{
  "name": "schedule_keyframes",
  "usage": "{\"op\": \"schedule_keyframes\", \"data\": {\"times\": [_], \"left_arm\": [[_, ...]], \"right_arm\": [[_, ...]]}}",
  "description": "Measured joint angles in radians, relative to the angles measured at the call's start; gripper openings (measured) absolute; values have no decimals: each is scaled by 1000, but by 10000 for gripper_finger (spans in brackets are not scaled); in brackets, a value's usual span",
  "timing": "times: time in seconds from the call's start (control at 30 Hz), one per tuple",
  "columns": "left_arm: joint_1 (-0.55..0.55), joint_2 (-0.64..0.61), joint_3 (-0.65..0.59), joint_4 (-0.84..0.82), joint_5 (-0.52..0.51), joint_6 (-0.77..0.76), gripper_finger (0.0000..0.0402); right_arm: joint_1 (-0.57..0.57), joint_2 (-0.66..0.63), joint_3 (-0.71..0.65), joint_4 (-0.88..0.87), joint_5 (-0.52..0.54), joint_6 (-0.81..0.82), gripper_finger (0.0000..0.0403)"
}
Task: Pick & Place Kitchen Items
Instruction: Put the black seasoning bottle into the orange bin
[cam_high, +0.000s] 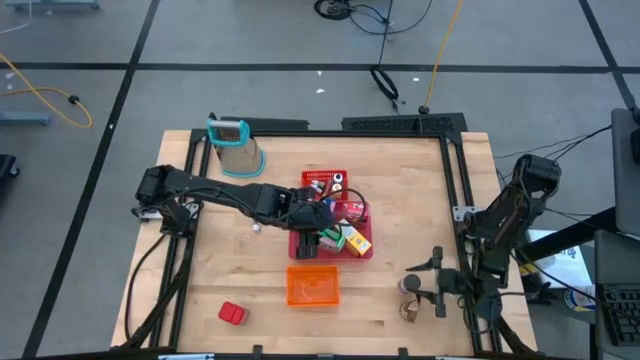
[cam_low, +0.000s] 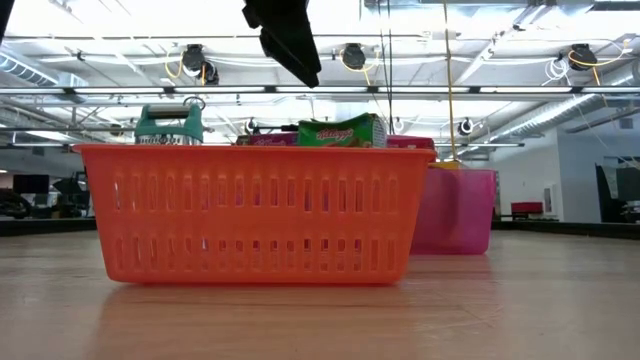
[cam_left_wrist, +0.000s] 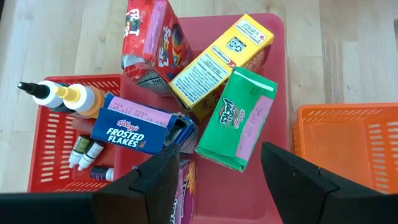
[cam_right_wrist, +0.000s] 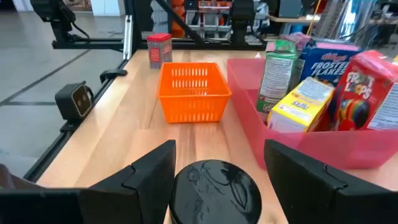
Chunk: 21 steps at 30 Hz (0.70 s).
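Observation:
My left gripper (cam_high: 318, 240) (cam_left_wrist: 217, 180) hangs open over the pink tray (cam_high: 300, 247), pointing down. Below its fingers a green box (cam_left_wrist: 239, 118) leans among a yellow box (cam_left_wrist: 217, 59), a red cereal box (cam_left_wrist: 152, 43) and a blue box (cam_left_wrist: 134, 127). A yellow squeeze bottle (cam_left_wrist: 74, 96) and little bottles (cam_left_wrist: 87, 152) lie in the red basket (cam_left_wrist: 53, 134). My right gripper (cam_high: 425, 286) (cam_right_wrist: 217, 168) is open near the table's right near corner. Its fingers stand on either side of a small jar with a black lid (cam_right_wrist: 214, 190), which stands on the table.
An orange basket (cam_high: 313, 285) (cam_low: 250, 210) stands at the near side of the tray. A red block (cam_high: 232, 314) stands toward the near left. A second small jar (cam_high: 408, 312) sits near my right gripper. The metal grater with a teal handle (cam_high: 236, 147) stands at the far edge.

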Motion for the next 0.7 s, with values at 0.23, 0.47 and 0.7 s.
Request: {"op": "schedule_keyframes", "data": {"times": [0.23, 0.47, 0.7], "left_arm": [[0, 0, 0, 0, 0, 0, 225], [0, 0, 0, 0, 0, 0, 225], [0, 0, 0, -1, 0, -1, 225]], "right_arm": [[-14, -1, -14, 5, -51, 60, 238], [-14, 0, -16, -9, -107, 67, 238], [-36, 0, -16, -62, -178, 141, 238]]}}
